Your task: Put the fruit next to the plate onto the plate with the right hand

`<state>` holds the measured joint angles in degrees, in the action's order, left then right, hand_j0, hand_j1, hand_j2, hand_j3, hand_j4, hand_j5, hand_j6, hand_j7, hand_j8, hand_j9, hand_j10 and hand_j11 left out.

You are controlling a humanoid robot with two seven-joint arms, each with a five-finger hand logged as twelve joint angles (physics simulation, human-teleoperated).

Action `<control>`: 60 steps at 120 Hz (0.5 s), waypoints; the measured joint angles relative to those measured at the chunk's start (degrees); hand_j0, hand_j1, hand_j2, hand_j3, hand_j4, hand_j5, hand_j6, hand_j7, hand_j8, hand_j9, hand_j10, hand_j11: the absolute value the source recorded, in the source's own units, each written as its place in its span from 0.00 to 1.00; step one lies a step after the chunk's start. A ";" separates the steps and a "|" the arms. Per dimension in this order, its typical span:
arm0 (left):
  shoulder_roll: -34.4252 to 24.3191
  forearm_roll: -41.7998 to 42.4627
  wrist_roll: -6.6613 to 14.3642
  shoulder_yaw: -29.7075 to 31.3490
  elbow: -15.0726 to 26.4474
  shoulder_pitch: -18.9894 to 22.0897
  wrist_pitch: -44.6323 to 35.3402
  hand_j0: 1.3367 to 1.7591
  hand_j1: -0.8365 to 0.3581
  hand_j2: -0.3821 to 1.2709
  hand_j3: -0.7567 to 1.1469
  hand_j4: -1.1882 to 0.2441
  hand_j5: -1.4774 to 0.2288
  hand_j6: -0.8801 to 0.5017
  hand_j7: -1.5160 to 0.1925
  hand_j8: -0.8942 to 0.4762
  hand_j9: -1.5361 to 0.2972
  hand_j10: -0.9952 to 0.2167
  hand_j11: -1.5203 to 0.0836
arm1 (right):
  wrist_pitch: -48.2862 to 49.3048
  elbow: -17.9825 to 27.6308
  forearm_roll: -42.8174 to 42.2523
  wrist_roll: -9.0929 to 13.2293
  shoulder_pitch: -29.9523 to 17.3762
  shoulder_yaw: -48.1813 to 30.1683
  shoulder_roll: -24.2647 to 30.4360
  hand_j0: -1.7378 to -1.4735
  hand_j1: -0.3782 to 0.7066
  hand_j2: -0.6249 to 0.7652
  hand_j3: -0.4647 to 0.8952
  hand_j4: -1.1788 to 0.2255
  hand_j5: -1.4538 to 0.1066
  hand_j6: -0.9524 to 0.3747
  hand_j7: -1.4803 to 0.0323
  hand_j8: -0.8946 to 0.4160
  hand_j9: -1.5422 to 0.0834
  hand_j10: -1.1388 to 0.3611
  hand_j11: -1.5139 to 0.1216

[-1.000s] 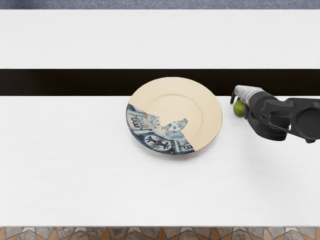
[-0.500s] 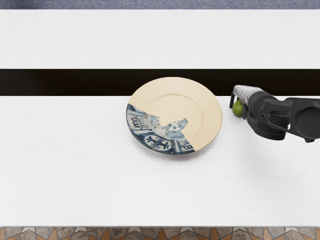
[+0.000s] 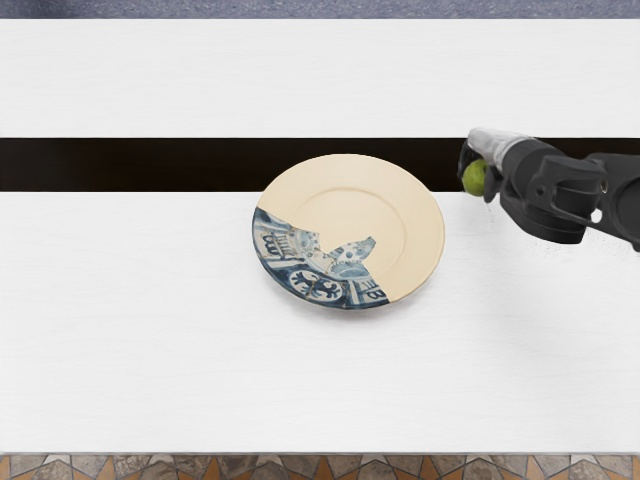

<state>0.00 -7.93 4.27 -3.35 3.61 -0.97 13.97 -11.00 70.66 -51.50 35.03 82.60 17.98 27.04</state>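
1. The right hand (image 3: 492,162) enters from the right edge. Its fingers are curled around the fruit (image 3: 473,177), a small green one, and only the fruit's left face shows between them.
2. Change: half a second ago the hand and fruit sat lower in the view, with the fruit down on the white table (image 3: 200,350) just right of the plate (image 3: 340,195). Both now appear higher in the picture, against the dark gap at the table's far edge.
3. Reading: the fruit travels with the hand, so the grasp appears to have taken and the lift is under way. I cannot separate height gained from drift toward the far side in this single view.
4. The fruit is off to the right of the plate's far-right rim, apart from it and not over it.
5. The plate is unmoved, cream with a blue-patterned near-left section, and has nothing on it.
6. Remaining work: carry the fruit left over the plate, lower it and release. A round fruit may roll on release.
7. The left arm is not visible.
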 joint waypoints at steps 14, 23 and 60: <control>0.00 0.01 0.01 0.00 0.00 -0.02 0.00 0.76 0.99 0.23 0.40 0.83 0.87 0.64 0.89 0.65 0.84 0.82 0.95 | 1.12 0.61 0.13 0.01 3.31 -0.08 -1.17 0.32 0.63 0.59 0.34 0.40 0.32 0.40 0.38 0.37 0.38 0.30 0.36; 0.00 0.01 0.02 0.00 0.00 -0.04 0.00 0.76 0.99 0.23 0.40 0.83 0.87 0.64 0.89 0.65 0.84 0.82 0.95 | 1.42 0.77 0.53 -0.01 5.11 -0.10 -3.91 0.32 0.62 0.59 0.34 0.40 0.32 0.40 0.38 0.36 0.38 0.30 0.36; 0.00 0.00 0.00 0.00 0.00 0.00 0.00 0.76 0.99 0.23 0.40 0.83 0.87 0.64 0.89 0.65 0.84 0.82 0.95 | 1.69 6.08 2.65 -0.06 8.08 -2.60 -11.10 0.31 0.62 0.59 0.34 0.40 0.31 0.39 0.38 0.37 0.37 0.31 0.34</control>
<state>0.00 -7.93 4.27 -3.35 3.60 -0.97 13.97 -9.31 76.74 -48.85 34.97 90.68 15.39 15.93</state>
